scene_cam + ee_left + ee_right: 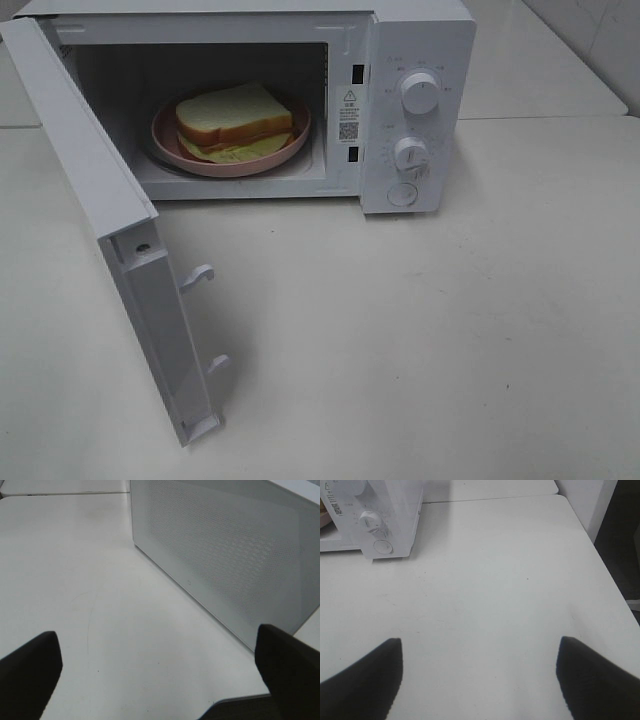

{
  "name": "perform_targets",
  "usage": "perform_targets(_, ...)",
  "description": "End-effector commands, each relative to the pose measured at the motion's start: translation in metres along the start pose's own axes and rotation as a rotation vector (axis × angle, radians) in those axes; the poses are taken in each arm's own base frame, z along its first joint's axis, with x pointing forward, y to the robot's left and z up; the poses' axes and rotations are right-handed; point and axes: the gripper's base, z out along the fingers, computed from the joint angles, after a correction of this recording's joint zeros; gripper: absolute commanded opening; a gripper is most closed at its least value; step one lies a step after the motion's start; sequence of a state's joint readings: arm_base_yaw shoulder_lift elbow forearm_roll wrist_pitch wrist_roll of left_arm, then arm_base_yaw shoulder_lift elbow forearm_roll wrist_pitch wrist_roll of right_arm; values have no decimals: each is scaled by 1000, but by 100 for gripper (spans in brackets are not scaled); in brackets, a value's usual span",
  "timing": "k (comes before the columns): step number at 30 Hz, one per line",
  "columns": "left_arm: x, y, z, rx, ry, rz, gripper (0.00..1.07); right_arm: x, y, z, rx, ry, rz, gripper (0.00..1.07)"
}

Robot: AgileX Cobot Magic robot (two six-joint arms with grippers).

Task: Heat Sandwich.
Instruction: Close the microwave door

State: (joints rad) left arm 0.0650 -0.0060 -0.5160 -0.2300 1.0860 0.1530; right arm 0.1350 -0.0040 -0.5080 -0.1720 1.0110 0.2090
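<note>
High view: the sandwich [235,118] sat on its pink plate [166,138] inside the microwave [425,50], door [95,190] open. Left wrist: my left gripper [157,642] spread wide, empty, facing the door's outside — I judged a flat, steady push best. Right wrist: right gripper [480,645] wide, empty, above the table [495,580].

A white microwave [420,60] stands at the back of a pale table [430,340], its door [90,200] swung wide open toward the front left, two white latch hooks [198,275] jutting from the door's free edge. A round pink plate [240,166] sits inside the cavity. On the control panel, an upper knob [421,92] sits above a lower knob [410,153], with a round button [402,195] beneath.
</note>
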Motion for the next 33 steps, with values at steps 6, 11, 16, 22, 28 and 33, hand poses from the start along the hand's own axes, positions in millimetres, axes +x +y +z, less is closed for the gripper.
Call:
perform_targets(6, 0, -3, -1, 18, -24, -11, 98, 2, -1, -3, 1, -30, 6, 76)
perform_targets(11, 0, -3, -1, 18, -24, -11, 98, 2, -1, -3, 1, -30, 6, 76)
perform_targets(16, -7, -2, -2, 16, -37, -13, 98, 2, -1, -3, 1, -30, 6, 76)
perform_targets(22, -24, 0, 2, 9, -78, -22, 91, 2, -1, -3, 0, -30, 6, 76)
perform_targets(28, -41, 7, 21, -8, -61, -46, 48, 2, -1, -3, 0, -30, 6, 76)
perform_targets(33, -50, 11, 37, -17, -27, -64, 20, 2, -1, -3, 0, -30, 6, 76)
